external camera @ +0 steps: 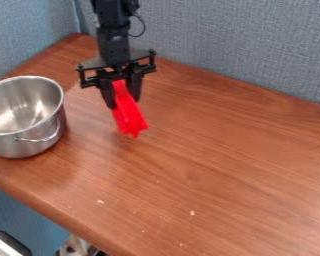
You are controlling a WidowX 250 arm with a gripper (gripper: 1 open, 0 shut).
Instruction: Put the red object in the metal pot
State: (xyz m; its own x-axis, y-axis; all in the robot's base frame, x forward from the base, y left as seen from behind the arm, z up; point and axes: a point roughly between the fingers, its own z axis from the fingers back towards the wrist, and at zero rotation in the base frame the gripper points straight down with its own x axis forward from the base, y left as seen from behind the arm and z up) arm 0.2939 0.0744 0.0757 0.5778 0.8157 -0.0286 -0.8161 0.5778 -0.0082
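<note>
The red object [128, 114], a long bright red bar, hangs tilted from my gripper [120, 90] over the back left part of the wooden table. My black fingers are shut on its upper end. Its lower end is close to the tabletop; I cannot tell whether it touches. The metal pot [29, 142] stands upright at the table's left edge, shiny and empty inside. It sits to the left of the gripper and a little nearer the front, apart from it by less than half a pot width.
The brown wooden table [216, 165] stretches to the right and front, with its front edge running diagonally at the lower left. A blue-grey textured wall [243, 40] stands close behind the gripper.
</note>
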